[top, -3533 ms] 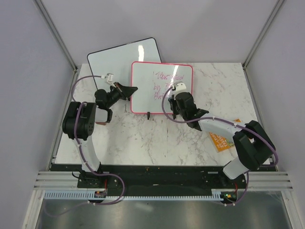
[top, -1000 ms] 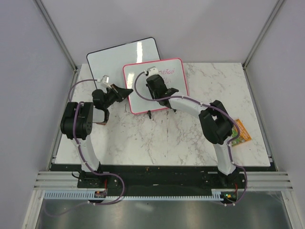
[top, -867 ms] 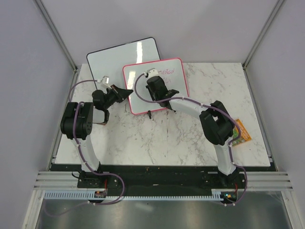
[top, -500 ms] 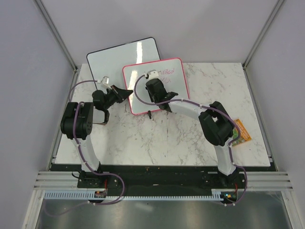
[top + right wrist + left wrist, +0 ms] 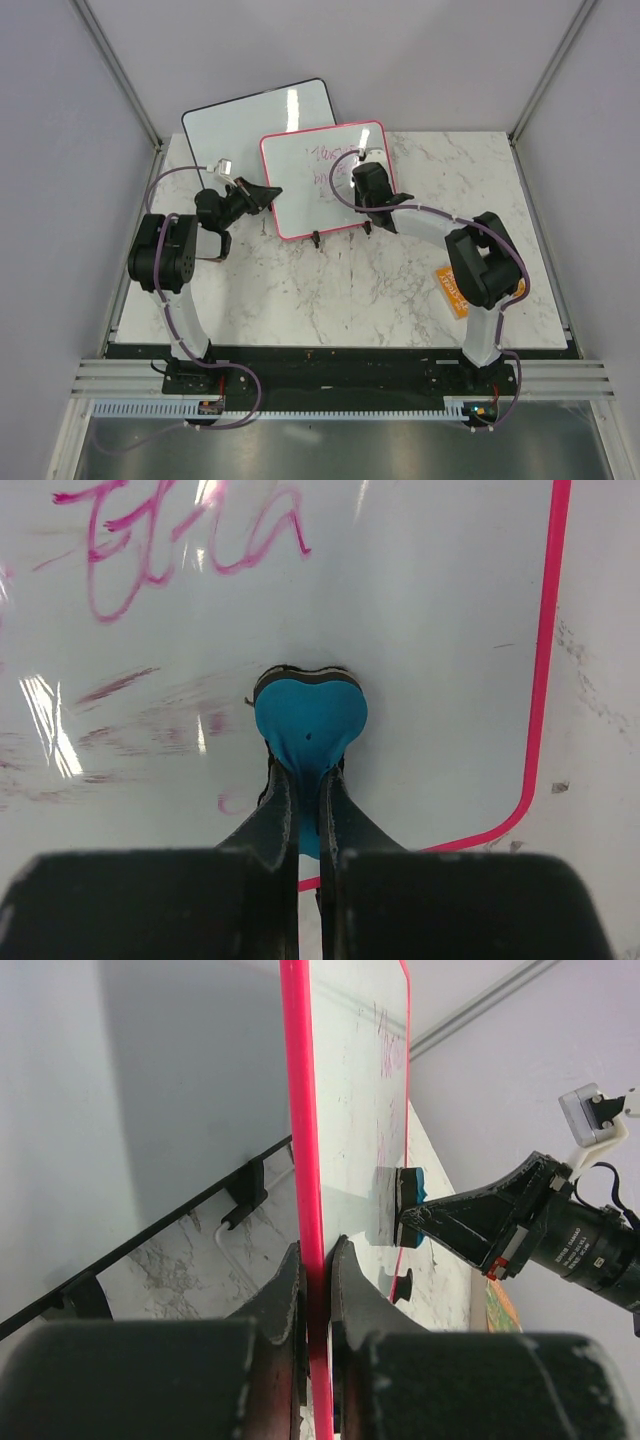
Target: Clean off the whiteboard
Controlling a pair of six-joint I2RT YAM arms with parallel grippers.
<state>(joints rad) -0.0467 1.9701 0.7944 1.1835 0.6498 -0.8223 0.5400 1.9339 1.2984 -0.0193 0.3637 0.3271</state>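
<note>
Left wrist view, L gripper (image 5: 315, 1257) pinching whiteboard (image 5: 356, 1110) frame edge, R gripper (image 5: 308, 785) clamped on blue eraser (image 5: 308, 716) against its surface.

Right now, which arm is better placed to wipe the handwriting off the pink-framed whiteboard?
Right. The right jaws grip the blue eraser, pressed on the whiteboard close to the handwriting. The left jaws are clamped on its pink frame, so that arm is busy steadying it.

- The whiteboard (image 5: 300, 195): small, rectangular, pink-red frame with rounded corners.
- Position: far centre of the scene, slightly skewed, right end farther.
- Small black feet (image 5: 315, 238) show along the near edge.
- Purple-pink handwriting (image 5: 190, 530) is legible on part of the face; faint smeared streaks beside it.
</note>
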